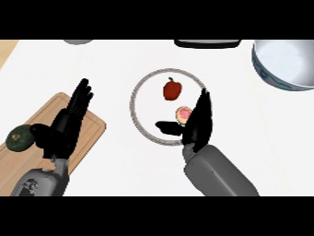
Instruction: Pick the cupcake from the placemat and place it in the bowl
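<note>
The right hand [199,120] hovers over a round placemat [137,94], fingers straight and thumb spread wide — holding nothing, seemingly lined up to close on the cupcake [183,113], which sits just beside its fingers, partly hidden. A red pepper [172,89] lies close by on the same mat. The bowl [288,62] waits well apart, up and to the right. The left hand [64,122] rests open over a wooden board [91,131] — an avocado [20,138] beside it.

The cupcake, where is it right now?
In the head view the cupcake sits near the middle, on the round placemat, just below the red pepper and right beside the right hand, whose open fingers reach alongside it.
</note>
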You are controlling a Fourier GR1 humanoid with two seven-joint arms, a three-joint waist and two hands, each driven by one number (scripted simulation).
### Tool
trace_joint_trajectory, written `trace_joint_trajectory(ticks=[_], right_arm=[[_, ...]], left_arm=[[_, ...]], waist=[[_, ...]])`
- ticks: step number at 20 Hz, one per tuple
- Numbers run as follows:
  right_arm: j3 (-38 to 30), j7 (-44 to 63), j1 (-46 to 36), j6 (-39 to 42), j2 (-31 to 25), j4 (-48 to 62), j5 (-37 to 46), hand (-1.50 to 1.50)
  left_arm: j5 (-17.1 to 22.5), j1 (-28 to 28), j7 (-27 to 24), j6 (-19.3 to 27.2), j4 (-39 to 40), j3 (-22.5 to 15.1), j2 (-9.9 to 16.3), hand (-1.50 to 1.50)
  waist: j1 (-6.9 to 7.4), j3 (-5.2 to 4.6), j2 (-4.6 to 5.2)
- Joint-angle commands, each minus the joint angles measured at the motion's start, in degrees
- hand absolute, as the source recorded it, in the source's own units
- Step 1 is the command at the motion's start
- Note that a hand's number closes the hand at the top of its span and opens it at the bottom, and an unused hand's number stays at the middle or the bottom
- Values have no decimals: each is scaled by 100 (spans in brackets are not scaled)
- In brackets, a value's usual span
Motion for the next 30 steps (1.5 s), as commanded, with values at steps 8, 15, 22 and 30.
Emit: trace_joint_trajectory(ticks=[8,15,22,30], right_arm=[[237,-490,-91,-379,11,805,-968,-150],[117,-1362,-766,1006,10,1388,-1241,150],[-358,-2326,-1090,627,-117,1653,-2035,150],[-1510,-4033,-2416,664,-566,2453,-2576,150]], left_arm=[[-183,-170,-66,-300,278,240,-236,0],[-193,-45,-266,-361,356,304,-201,0],[-273,-174,-16,-373,277,381,-324,0],[-501,-247,69,-211,148,86,-551,0]], waist=[[2,2,7],[28,2,22],[14,4,24],[205,12,105]])
